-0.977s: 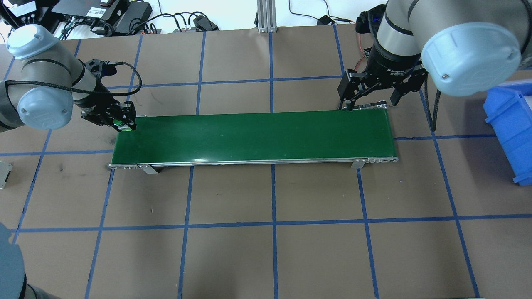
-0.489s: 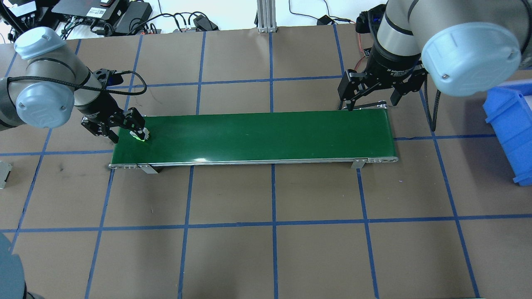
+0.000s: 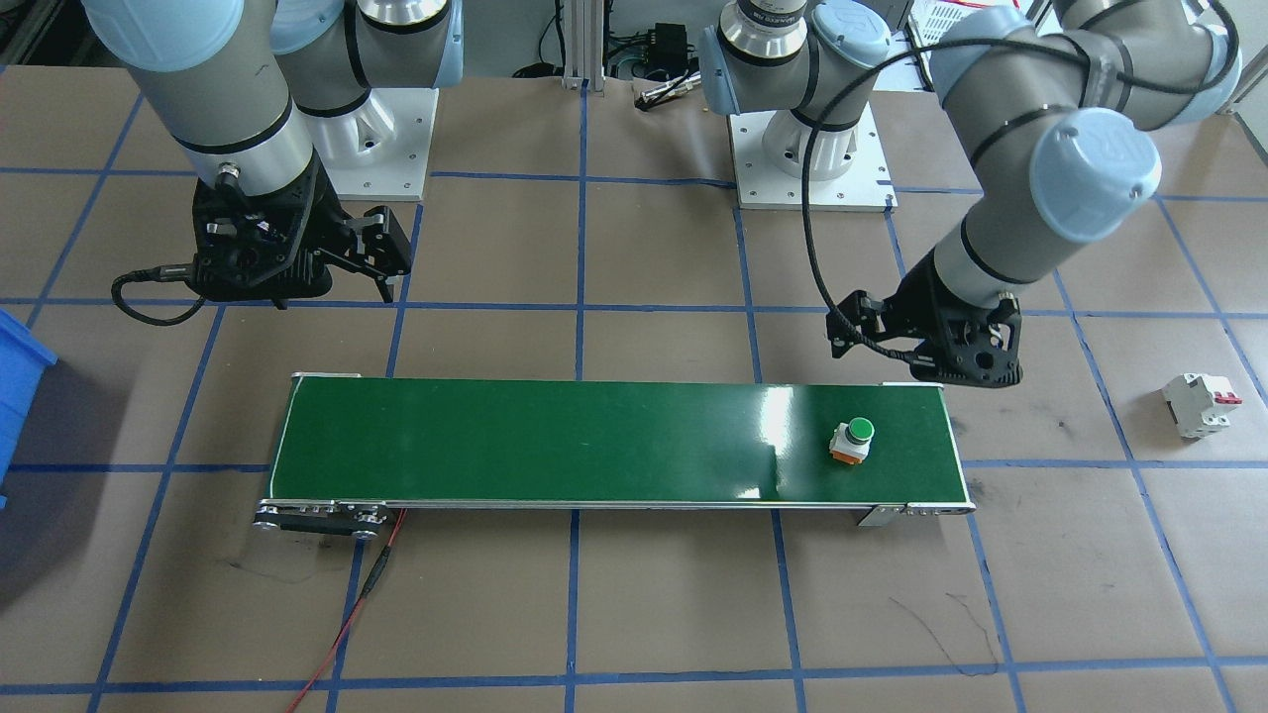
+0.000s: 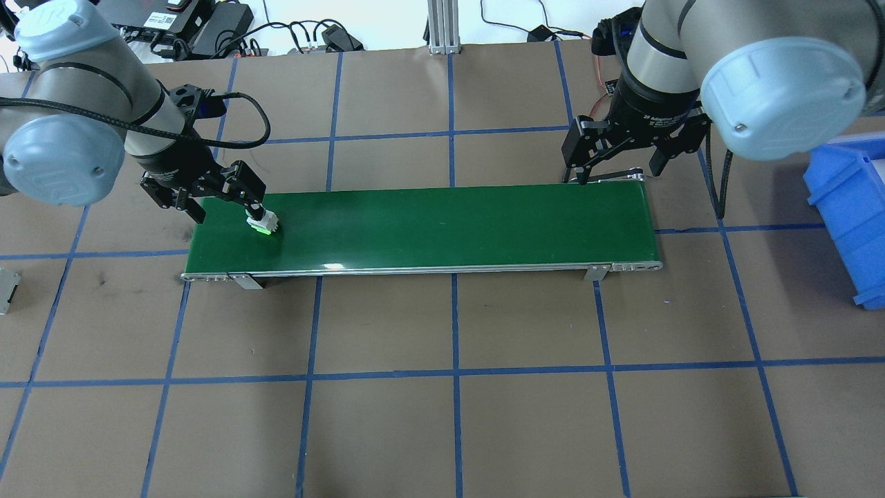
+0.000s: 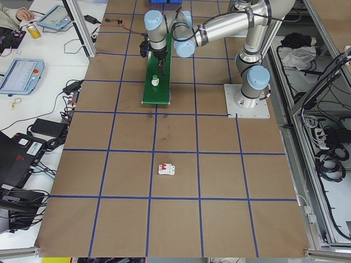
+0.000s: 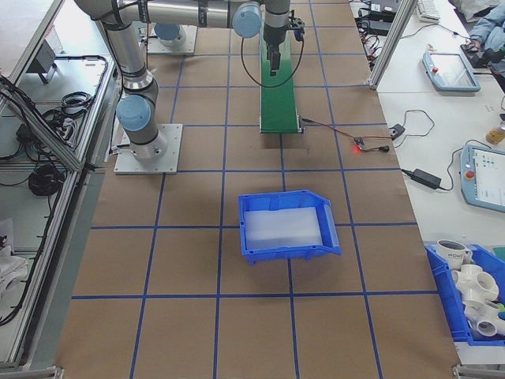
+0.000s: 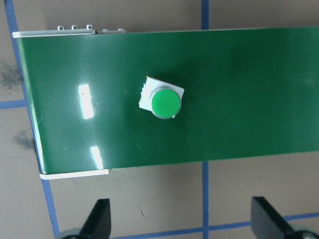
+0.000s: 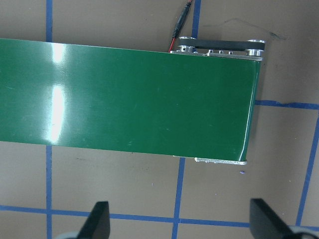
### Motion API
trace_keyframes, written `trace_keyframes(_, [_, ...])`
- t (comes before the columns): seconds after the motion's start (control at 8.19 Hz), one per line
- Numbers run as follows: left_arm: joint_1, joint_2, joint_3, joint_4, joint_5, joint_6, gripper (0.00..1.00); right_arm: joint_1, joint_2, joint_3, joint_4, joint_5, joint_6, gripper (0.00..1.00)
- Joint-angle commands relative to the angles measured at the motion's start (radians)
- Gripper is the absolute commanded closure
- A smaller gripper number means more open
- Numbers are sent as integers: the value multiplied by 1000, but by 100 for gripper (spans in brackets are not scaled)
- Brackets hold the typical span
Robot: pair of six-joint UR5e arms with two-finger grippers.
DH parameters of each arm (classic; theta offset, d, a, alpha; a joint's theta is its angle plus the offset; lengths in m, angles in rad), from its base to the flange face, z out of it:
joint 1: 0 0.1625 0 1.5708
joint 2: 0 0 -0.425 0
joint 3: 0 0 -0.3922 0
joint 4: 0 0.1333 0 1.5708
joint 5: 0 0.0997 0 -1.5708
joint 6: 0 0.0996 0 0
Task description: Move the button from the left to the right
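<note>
Green cap up, the button [image 3: 852,441] sits alone on the dark green conveyor belt [image 3: 555,441], close to the belt's left end. The left gripper [image 4: 222,196] hangs just beyond the far edge of that end with its fingers spread wide and nothing between them. Over at the right end, the right gripper [image 4: 617,160] hovers by the far edge, likewise open and empty. A white circuit breaker [image 3: 1201,404] lies well off left, possibly on its side.
</note>
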Motion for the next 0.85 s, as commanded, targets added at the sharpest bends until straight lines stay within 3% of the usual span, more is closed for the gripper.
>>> trace_keyframes(0.0, [-19, 68, 11, -95, 49, -14, 0, -3, 0, -2, -11, -10, -4, 0])
trace_keyframes(0.12, [-19, 88, 13, -117, 124, -12, 0, -4, 2, -2, -20, -8, -4, 0])
trace_keyframes(0.37, [-14, 135, 30, -210, 146, -12, 0, -11, 19, -3, -20, 3, -2, 0])
trace_keyframes(0.49, [-14, 134, 42, -218, 190, -12, 0, -11, 29, -3, -23, 4, -1, 0])
trace_keyframes(0.61, [-14, 114, 59, -194, 203, -17, 0, -12, 48, -3, -23, 19, 5, 0])
trace_keyframes(0.73, [-12, 85, 68, -124, 213, -6, 0, -12, 61, -2, -35, 100, 4, 0])
